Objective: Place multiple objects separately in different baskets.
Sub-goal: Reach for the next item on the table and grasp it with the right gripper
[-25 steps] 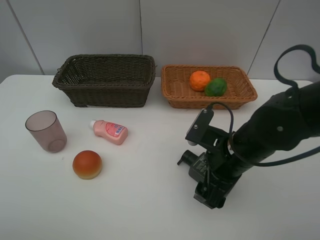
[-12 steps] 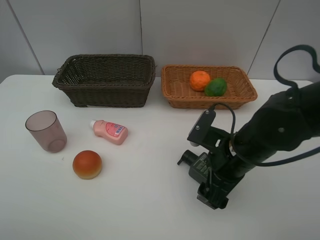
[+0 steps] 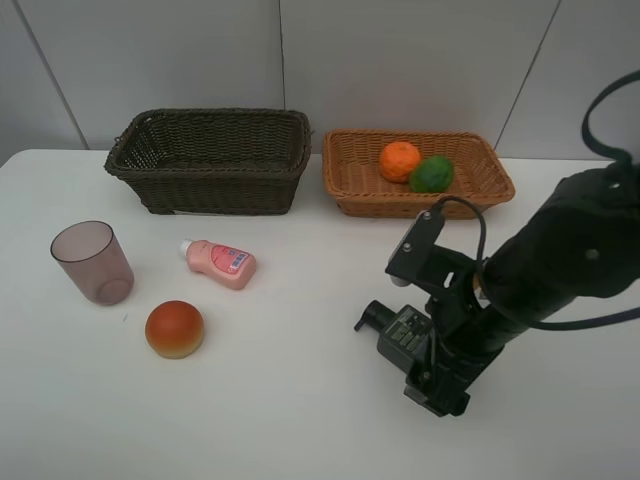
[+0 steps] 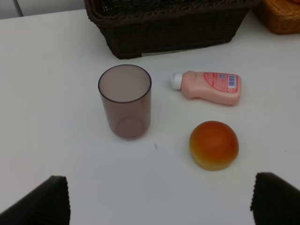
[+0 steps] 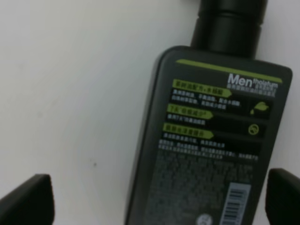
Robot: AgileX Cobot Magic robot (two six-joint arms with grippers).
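Observation:
The dark pump bottle (image 5: 206, 140) lies flat on the white table, and my right gripper (image 5: 154, 200) hovers just over it, open, with a finger on either side of its body. From above, the bottle (image 3: 386, 326) pokes out from under the right arm, with the right gripper (image 3: 428, 368) over it. An orange (image 3: 399, 160) and a green lime (image 3: 431, 174) rest in the tan basket (image 3: 420, 207). The mauve cup (image 4: 124, 101) stands upright, with the pink bottle (image 4: 208, 86) lying on its side and the bread roll (image 4: 214, 144) nearby. My left gripper (image 4: 157, 201) is open above them, holding nothing.
The dark brown basket (image 3: 210, 116) stands at the back left beside the tan one, and shows nothing inside. A grey panelled wall (image 3: 400, 60) rises right behind both baskets. The right arm's black cable (image 3: 610, 110) loops above the table's right side.
The right arm has shifted slightly to the right over the dark bottle. The bottle and all other objects have stayed put.

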